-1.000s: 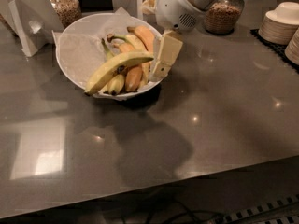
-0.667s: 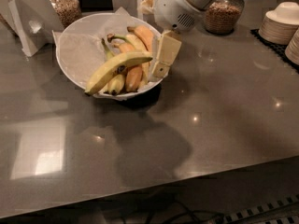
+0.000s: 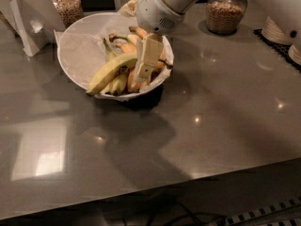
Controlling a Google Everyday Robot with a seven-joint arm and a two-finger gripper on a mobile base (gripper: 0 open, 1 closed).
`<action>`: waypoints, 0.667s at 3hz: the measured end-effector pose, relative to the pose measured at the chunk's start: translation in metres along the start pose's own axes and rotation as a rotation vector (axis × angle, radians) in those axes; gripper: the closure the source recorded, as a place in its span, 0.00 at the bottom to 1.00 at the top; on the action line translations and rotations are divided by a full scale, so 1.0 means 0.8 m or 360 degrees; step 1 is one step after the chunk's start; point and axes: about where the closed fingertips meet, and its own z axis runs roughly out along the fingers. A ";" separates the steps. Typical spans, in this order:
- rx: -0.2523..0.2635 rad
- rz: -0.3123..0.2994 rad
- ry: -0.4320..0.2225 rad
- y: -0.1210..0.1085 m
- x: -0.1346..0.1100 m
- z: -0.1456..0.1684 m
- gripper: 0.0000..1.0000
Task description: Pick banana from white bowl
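The tool point(image 3: 145, 68) hangs at the upper right end of the long, curved, pale banana point(image 3: 109, 72) in the round paper-lined bowl point(image 3: 70, 36); I cannot tell its grip.

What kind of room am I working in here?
Probably a break-room or café snack counter: glass jars of dry snacks, stacked small white bowls, and a large round white bowl of bananas on a grey countertop. The claw hangs over those bananas.
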 end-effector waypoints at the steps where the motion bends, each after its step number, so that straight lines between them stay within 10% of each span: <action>1: -0.0073 -0.0033 -0.0043 -0.007 -0.004 0.034 0.06; 2: -0.0135 -0.0018 -0.0048 -0.006 0.004 0.058 0.25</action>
